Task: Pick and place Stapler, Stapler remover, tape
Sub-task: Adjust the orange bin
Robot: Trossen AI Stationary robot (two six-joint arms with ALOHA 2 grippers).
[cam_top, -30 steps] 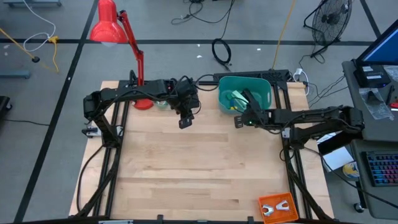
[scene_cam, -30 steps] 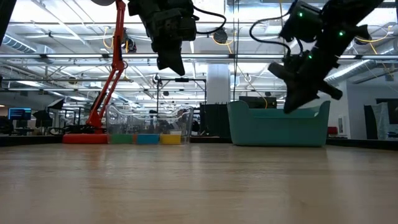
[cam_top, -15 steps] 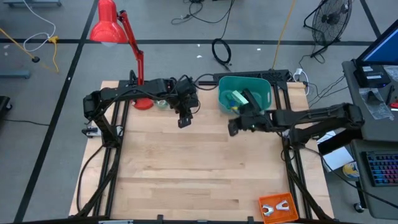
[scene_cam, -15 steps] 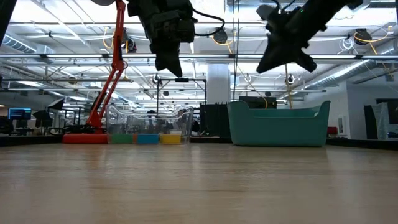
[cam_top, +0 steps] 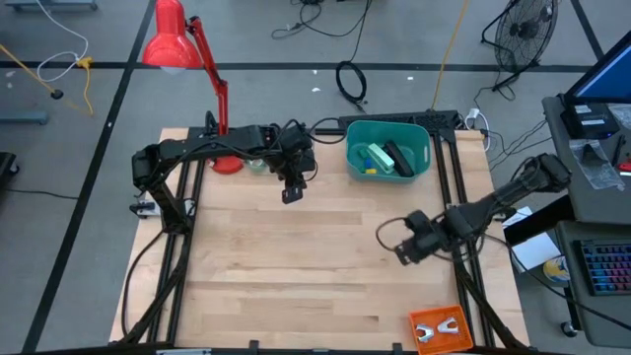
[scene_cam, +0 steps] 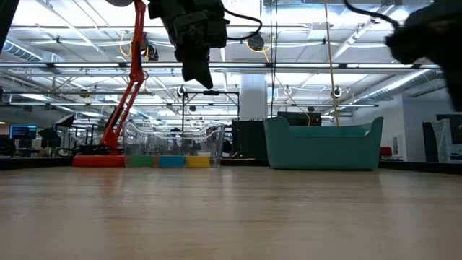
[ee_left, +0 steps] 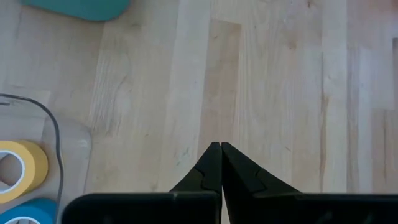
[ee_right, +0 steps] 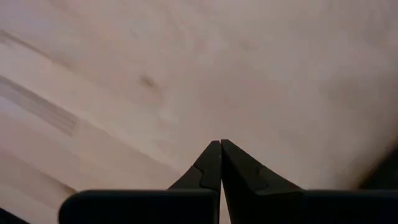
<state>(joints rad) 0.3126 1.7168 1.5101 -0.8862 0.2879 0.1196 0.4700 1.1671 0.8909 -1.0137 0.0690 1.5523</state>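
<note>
The right gripper (cam_top: 403, 253) hangs over bare wood on the right half of the table (cam_top: 296, 266), nearer the front edge than the teal bin (cam_top: 426, 150) and well apart from it; its fingers (ee_right: 211, 163) are pressed tip to tip with nothing between them. The left gripper (cam_top: 292, 194) sits over the far left-centre of the table, just beside the base of the red lamp (cam_top: 175, 39), and it too is clenched on nothing (its wrist camera shows the two tips meeting over plain boards). The stapler (cam_top: 399, 157) lies inside the teal bin at the far right of the table, a black bar slanting across the bin's floor, with a green piece and a yellow piece beside it. Tape rolls sit at the far left near the lamp base: the yellow roll (ee_left: 18, 171) and the blue roll (ee_left: 30, 213) lie side by side. An orange holder (cam_top: 440, 328) rests at the near right corner of the table.
</note>
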